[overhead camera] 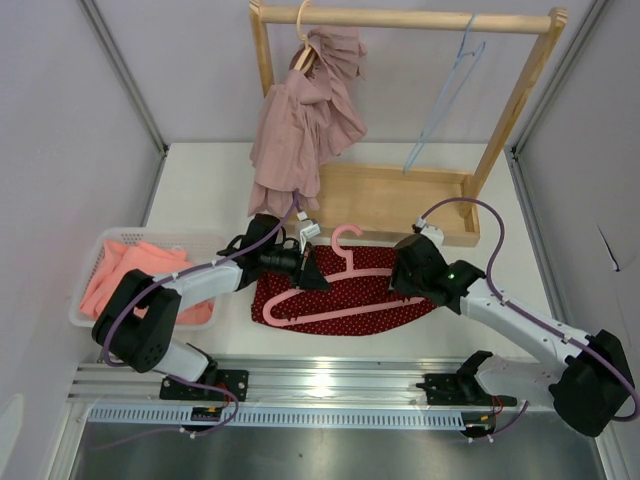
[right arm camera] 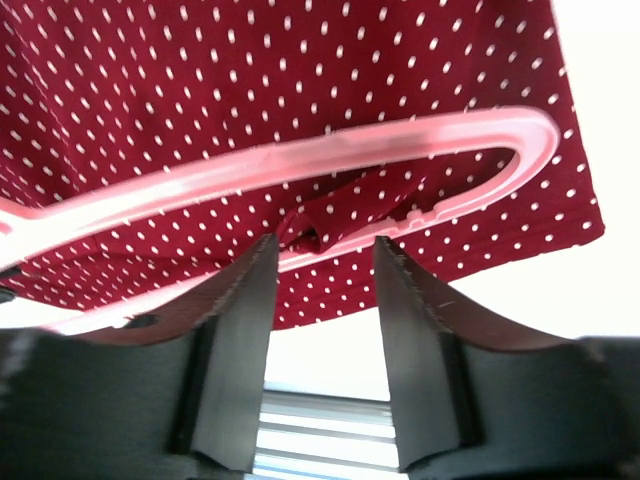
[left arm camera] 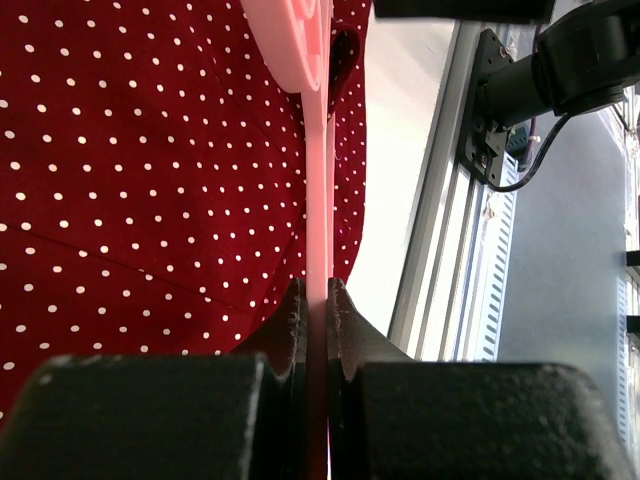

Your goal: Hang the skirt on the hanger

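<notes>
Left gripper [left arm camera: 318, 292]: clamped shut on the pink hanger [right arm camera: 380, 140], left part of its bar.
Skirt [right arm camera: 300, 70]: red, dotted, flat on the table [overhead camera: 200, 190], near centre, under the hanger; 1 fold tucked at the right notch.
Right gripper [right arm camera: 325, 250]: jaws apart astride that fold, gripping nothing.
Risk: the fold may slip off the notch if the hanger lifts early.
Count: 2 grippers, 1 skirt, 3 hangers (this pink one, blue hanger [overhead camera: 441, 100], wooden hanger [overhead camera: 300, 58]), 1 basket [overhead camera: 160, 233].

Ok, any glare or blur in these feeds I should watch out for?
Top external: glare on the metal rail, otherwise sharp. Left wrist: end effector fingers soft up close, pink hanger washed out, skirt crisp. Right wrist: end effector fingers soft, table bleached white.
</notes>
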Robot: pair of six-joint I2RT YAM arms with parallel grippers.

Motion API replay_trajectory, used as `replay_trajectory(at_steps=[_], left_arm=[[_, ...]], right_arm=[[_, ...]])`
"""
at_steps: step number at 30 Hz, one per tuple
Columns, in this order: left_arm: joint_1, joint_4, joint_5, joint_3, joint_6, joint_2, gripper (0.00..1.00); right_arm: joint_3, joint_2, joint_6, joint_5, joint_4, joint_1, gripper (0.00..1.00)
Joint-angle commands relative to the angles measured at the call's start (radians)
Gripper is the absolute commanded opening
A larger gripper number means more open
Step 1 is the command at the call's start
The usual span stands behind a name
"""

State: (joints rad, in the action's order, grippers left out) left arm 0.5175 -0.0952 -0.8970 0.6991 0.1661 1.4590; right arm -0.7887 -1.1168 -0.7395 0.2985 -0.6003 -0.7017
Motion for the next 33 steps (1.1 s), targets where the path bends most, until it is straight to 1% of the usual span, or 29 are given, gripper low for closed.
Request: replay_trajectory(at_steps=[1, 3, 7, 10, 13, 22, 25, 28, 29, 32, 33], left_arm=[[0.003, -0.034, -0.019, 0.000, -0.022, -0.002, 0.00], [0.003, -0.021, -0.017, 0.004, -0.027, 0.003, 0.00], [0.004, -0.017, -0.014, 0.011, -0.028, 0.009, 0.00], [0.003, -0.012, -0.010, 0.013, -0.028, 0.011, 0.00], [0.004, -0.008, -0.008, 0.016, -0.031, 0.012, 0.00], [0.004, -0.001, -0.005, 0.022, -0.031, 0.017, 0.00], [0.004, 0.000, -0.003, 0.020, -0.031, 0.017, 0.00], [0.004, -0.003, -0.003, 0.022, -0.027, 0.020, 0.00], [0.007, -0.006, -0.005, 0.020, -0.025, 0.023, 0.00], [0.013, -0.020, -0.006, 0.022, -0.019, 0.027, 0.00], [0.016, -0.024, -0.003, 0.023, -0.016, 0.029, 0.00]], right_arm=[[0.022, -0.014, 0.006, -0.018, 0.046, -0.031, 0.51], [0.017, -0.037, 0.003, -0.006, 0.050, -0.045, 0.51], [0.011, -0.072, 0.002, 0.017, 0.039, -0.067, 0.48], [0.019, -0.092, 0.000, 0.030, 0.040, -0.065, 0.42], [0.028, -0.113, -0.003, 0.039, 0.042, -0.067, 0.39], [0.043, -0.133, -0.009, 0.065, 0.045, -0.074, 0.35], [0.043, -0.136, -0.012, 0.077, 0.042, -0.074, 0.27], [0.040, -0.140, -0.011, 0.088, 0.037, -0.076, 0.16], [0.039, -0.138, -0.012, 0.091, 0.033, -0.074, 0.10], [0.031, -0.118, -0.012, 0.105, 0.019, -0.073, 0.02], [0.022, -0.104, -0.012, 0.116, 0.007, -0.073, 0.01]])
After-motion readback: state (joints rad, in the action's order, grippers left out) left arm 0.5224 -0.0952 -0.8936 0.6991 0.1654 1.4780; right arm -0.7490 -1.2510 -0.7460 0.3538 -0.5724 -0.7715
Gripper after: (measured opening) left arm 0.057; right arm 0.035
